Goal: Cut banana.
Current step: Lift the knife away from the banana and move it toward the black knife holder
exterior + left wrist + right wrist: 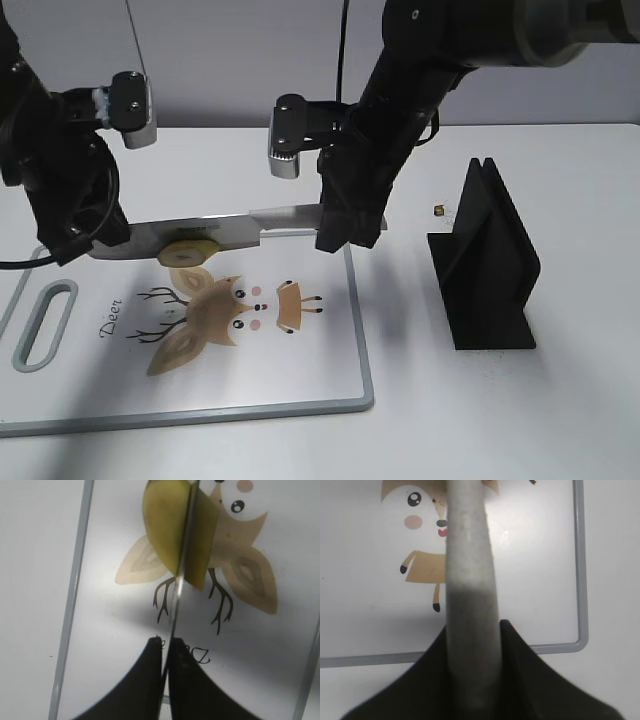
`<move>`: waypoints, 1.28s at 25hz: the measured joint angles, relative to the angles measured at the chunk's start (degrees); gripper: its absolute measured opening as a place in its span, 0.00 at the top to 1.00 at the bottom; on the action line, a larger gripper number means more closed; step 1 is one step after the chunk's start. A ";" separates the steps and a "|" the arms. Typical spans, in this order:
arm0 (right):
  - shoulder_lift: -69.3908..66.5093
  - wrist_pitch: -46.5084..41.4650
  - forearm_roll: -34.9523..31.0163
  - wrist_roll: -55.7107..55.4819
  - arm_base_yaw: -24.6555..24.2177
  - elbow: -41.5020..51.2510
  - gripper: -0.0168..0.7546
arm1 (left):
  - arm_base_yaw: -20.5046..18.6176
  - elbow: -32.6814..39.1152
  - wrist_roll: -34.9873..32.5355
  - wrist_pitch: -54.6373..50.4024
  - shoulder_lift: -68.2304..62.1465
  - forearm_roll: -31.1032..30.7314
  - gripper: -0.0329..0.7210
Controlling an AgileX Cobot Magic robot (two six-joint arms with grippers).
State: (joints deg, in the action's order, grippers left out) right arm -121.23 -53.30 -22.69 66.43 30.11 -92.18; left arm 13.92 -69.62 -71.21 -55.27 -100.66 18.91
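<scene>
A yellow banana piece (pixel 188 251) hangs above the white deer-print cutting board (pixel 362 345). A knife is held level across it, its steel blade (pixel 170 233) stuck in the banana. In the left wrist view the blade (pixel 179 587) shows edge-on and splits the banana (pixel 162 525) into two parts. My left gripper (pixel 88 243) is shut on the blade's tip (pixel 165 647). My right gripper (pixel 345 228) is shut on the knife's pale grey handle (pixel 469 580), pinching it between both fingers (pixel 472 630).
A black knife stand (pixel 490 262) stands on the table right of the board. A small dark bit (pixel 440 210) lies near it. The board's grey rim shows in both wrist views (pixel 74 585) (pixel 578 555). The board has a handle slot (pixel 45 325) at its left.
</scene>
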 joint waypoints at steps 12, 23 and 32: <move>0.00 -0.11 0.95 1.49 -0.45 0.00 0.77 | -0.25 0.30 7.04 2.80 9.23 -2.45 0.11; 8.99 -5.57 -1.38 0.86 -0.45 0.04 0.77 | -0.25 0.30 38.31 -1.42 23.07 -16.19 0.17; 18.52 -10.77 -1.82 -19.13 -0.45 0.04 0.77 | -0.25 0.36 58.93 -14.15 29.85 -26.36 0.17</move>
State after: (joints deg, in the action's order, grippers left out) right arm -102.71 -64.07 -24.51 47.30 29.67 -92.14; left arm 13.67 -69.25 -12.28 -69.42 -70.81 -7.45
